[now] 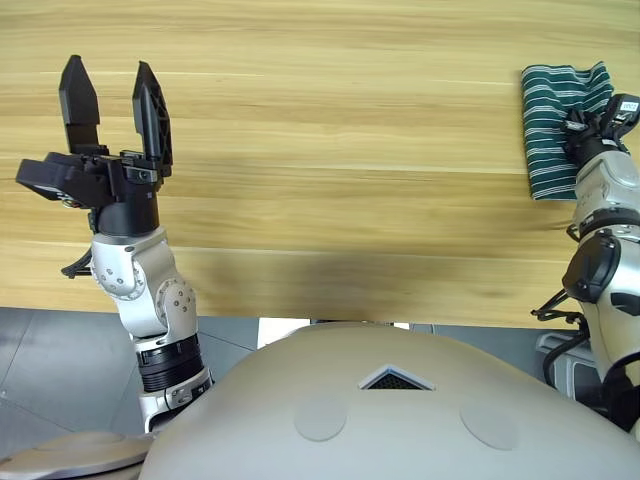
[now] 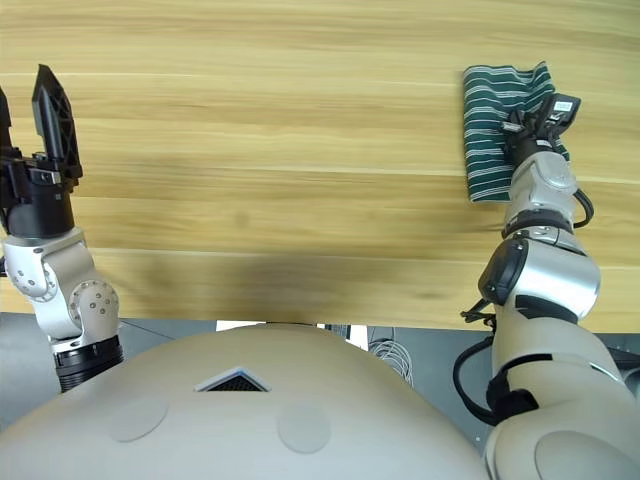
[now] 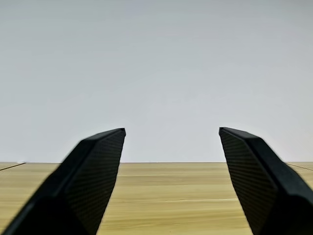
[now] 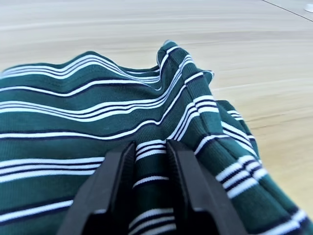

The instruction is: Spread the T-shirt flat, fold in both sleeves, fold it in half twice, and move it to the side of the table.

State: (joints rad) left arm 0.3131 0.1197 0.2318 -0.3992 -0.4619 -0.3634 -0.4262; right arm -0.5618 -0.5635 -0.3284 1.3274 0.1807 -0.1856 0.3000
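Note:
The green T-shirt with white stripes [image 1: 553,110] lies folded into a small bundle at the far right of the wooden table [image 1: 330,150]. My right gripper [image 1: 578,122] rests on its near right part. In the right wrist view the two fingers [image 4: 115,171] stand close together with a ridge of the striped cloth [image 4: 98,112] pinched between them. My left gripper [image 1: 108,70] is held up over the table's left side, far from the shirt. It is open, with nothing between its black fingers [image 3: 93,171].
Bare wood stretches between the two arms. The table's near edge [image 1: 300,315] runs just in front of the robot, with grey floor below. The shirt lies close to the table's right side.

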